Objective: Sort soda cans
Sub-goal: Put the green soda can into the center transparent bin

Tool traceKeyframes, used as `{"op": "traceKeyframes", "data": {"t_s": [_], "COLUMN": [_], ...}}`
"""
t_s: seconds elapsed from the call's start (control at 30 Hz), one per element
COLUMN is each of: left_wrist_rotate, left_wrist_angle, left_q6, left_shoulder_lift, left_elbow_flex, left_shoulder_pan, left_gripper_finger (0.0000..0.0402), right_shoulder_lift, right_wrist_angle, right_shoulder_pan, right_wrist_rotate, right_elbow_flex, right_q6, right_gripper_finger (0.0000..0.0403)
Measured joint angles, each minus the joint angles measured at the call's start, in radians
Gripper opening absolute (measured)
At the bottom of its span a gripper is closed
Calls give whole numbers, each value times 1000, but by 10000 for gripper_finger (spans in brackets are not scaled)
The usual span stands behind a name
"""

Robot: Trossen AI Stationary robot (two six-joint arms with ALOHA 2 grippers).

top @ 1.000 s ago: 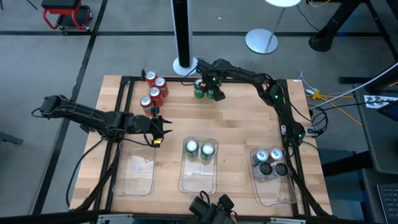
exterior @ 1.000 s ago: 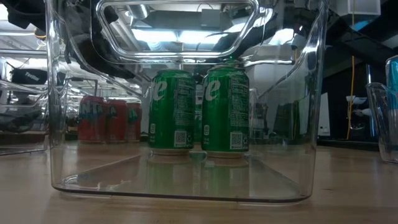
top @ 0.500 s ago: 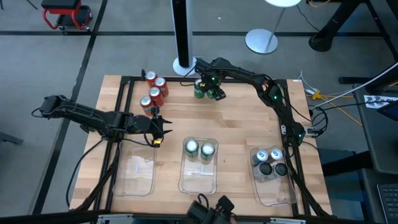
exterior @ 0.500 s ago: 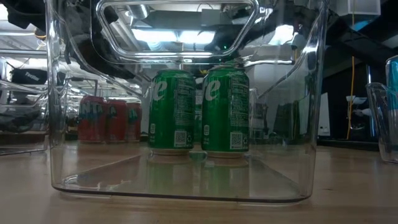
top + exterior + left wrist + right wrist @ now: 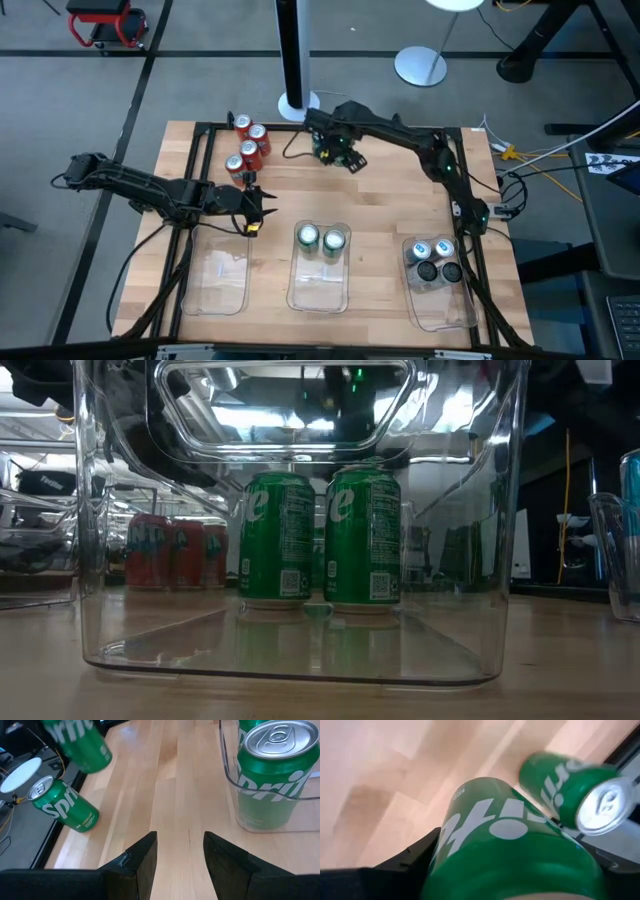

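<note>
The right pincer (image 5: 338,150) sits near the counter's (image 5: 380,210) far edge, pinching a green Sprite can (image 5: 510,852); a second green can (image 5: 64,805) stands beside it on the wood. The left pincer (image 5: 252,205) hovers toward the counter's left side with its fingers (image 5: 142,857) spread and nothing between them. Four red cans (image 5: 248,145) cluster at the far left corner. Two green cans (image 5: 320,240) stand in the middle clear tray (image 5: 318,290), and four silver-blue and dark cans (image 5: 433,260) fill the right tray (image 5: 445,310). The left tray (image 5: 215,285) lies near the front edge.
</note>
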Motion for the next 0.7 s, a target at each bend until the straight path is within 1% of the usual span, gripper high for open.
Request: {"op": "traceKeyframes", "data": {"t_s": [0.23,0.43,0.7], "left_wrist_rotate": [0,0,0], "left_wrist_angle": [0,1,5], "left_q6": [-2,-8,-16], "left_shoulder_lift": [0,0,0], "left_elbow_flex": [0,0,0], "left_shoulder_pan": [0,0,0], "left_gripper_finger": [153,153,153], "right_shoulder_lift": [-86,-121,-154], "right_wrist_angle": [-1,-8,-30], "right_shoulder_pan": [124,254,414], "right_wrist_rotate": [-5,-41,-41], "right_elbow_flex": [0,-1,-1], "right_q6": [49,107,210], "right_gripper_finger": [301,301,301]}}
